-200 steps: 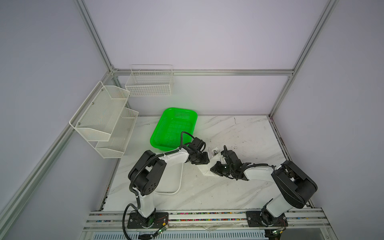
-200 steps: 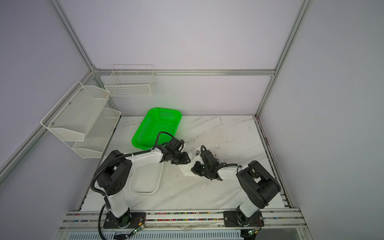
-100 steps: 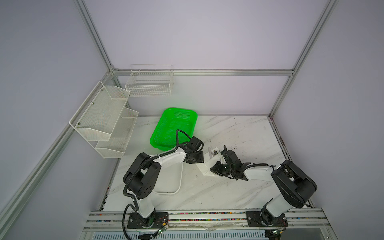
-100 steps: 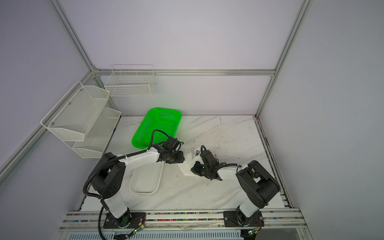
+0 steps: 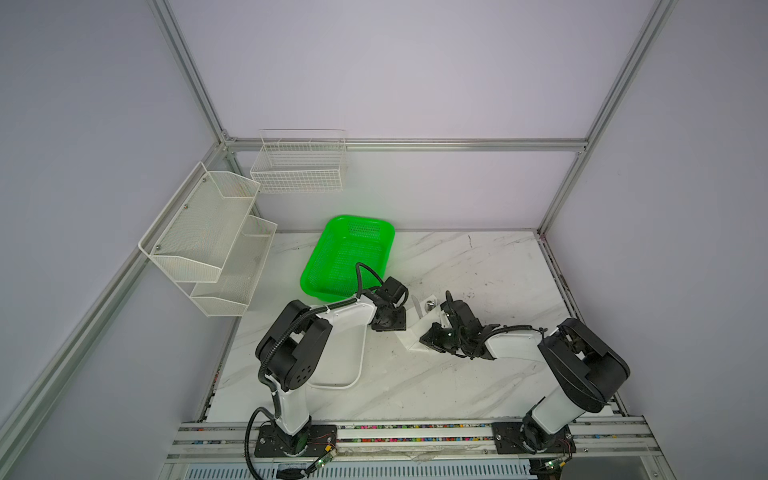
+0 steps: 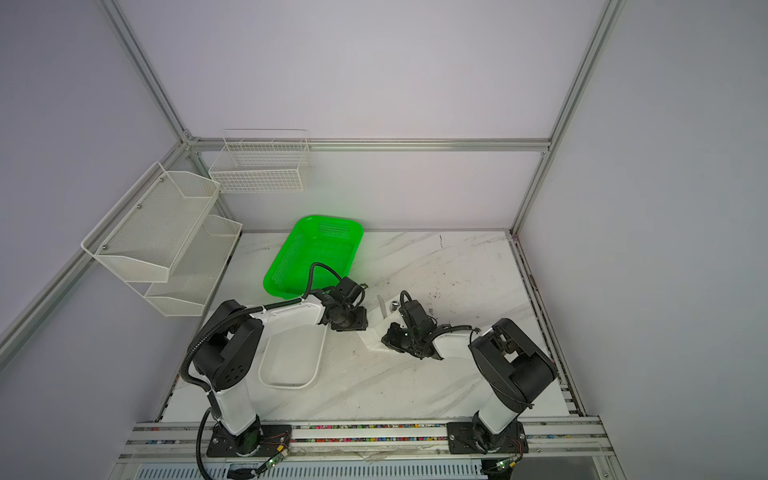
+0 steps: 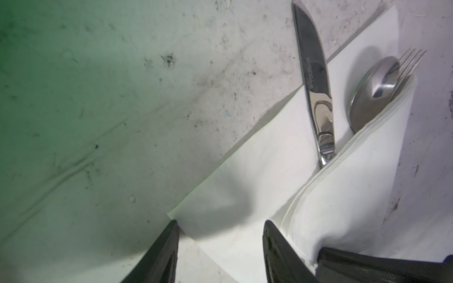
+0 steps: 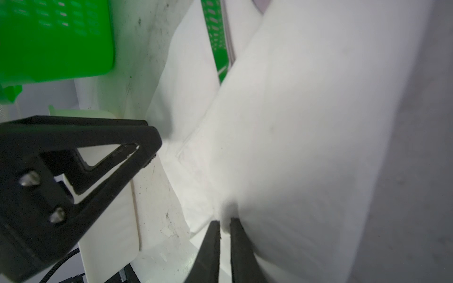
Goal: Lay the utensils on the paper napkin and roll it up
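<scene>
The right gripper [image 8: 225, 221] is pinching the paper napkin [image 7: 245, 176], folded over the utensils [image 7: 316, 80]; the left gripper [image 7: 219, 223] is straddling a napkin corner, jaws standing apart

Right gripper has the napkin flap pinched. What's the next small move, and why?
Probably the right gripper, shut on the paper napkin, should hold still while the left one lowers and closes on the napkin corner. The fold covers the spoon and fork handles, but the knife mostly lies bare; the open left gripper holds nothing.
</scene>
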You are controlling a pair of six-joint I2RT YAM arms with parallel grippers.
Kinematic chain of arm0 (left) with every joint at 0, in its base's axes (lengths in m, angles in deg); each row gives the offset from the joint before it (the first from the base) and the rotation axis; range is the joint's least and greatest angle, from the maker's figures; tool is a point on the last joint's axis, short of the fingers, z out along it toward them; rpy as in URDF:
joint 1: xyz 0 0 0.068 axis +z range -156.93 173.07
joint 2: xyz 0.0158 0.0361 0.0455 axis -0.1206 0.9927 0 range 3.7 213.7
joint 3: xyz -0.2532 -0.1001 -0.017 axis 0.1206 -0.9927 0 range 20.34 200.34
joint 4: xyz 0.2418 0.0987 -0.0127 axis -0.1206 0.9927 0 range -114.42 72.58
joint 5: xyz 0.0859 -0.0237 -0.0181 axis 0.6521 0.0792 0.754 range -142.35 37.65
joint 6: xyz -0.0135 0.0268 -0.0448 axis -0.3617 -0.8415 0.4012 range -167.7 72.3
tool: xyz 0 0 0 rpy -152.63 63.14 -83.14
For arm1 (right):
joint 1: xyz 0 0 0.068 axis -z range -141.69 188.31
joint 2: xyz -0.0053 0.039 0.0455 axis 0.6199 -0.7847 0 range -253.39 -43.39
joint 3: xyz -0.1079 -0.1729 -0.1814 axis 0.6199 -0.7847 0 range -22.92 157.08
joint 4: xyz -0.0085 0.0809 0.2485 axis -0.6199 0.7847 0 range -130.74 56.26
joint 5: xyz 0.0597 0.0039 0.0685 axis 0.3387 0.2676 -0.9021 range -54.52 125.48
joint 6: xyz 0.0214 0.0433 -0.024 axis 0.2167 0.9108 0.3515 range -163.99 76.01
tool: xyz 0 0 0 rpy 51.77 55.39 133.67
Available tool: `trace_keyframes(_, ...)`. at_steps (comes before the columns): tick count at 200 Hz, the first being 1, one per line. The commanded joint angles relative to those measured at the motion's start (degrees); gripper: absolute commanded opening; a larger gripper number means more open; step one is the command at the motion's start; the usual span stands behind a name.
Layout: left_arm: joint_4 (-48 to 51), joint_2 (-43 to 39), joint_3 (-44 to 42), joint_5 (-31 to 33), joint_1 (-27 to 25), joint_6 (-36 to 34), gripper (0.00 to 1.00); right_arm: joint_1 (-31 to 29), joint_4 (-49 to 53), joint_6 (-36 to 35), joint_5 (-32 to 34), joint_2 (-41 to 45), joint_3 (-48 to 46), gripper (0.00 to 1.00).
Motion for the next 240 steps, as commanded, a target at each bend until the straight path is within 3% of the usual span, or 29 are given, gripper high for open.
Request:
trace_keyframes(1, 0.24, 1.7, -1.1, -0.65, 0.12, -0.08, 0.56, -0.41, 3.13, -0.28, 1.36, -0.49, -0.34, 0.15)
trace_keyframes(45, -2.62, 3.1, -1.78, -5.82, 0.12, 1.69, 0.56, -0.41, 3.04, -0.24, 1.45, -0.24, -0.65, 0.15)
trace_keyframes(71, -9.24, 2.77, -3.69, -12.83, 0.12, 4.57, 0.56, -0.34, 3.06, -0.2, 1.63, 0.02, -0.96, 0.15)
trace_keyframes(108, -17.53, -0.17, -6.48, -18.06, 0.04, 10.35, 0.56, -0.41, 3.12, -0.2, 1.71, 0.11, -1.23, 0.15)
trace_keyframes(149, -19.2, -3.99, -8.96, -13.05, 0.28, 10.74, 0.55, -0.41, 3.13, -0.16, 1.87, 0.46, -1.58, 0.15)
trace_keyframes(189, -11.69, -2.32, -6.23, -4.68, 0.49, 6.51, 0.54, -0.41, 3.1, -0.17, 1.8, 0.46, -1.48, 0.15)
trace_keyframes(202, -10.07, -1.7, -5.24, -2.81, 0.47, 4.49, 0.51, -0.41, 3.59, -0.26, 1.92, 0.38, -1.25, 0.16)
trace_keyframes(212, -8.89, -1.16, -4.35, -2.29, 0.56, 3.49, 0.43, -0.41, 4.19, -0.47, 2.31, 0.28, -0.92, 0.15)
trace_keyframes(240, -9.43, -0.85, -3.82, -4.62, 0.65, 3.29, 0.35, -0.41, 4.82, -0.82, 2.44, 0.42, -0.61, 0.16)
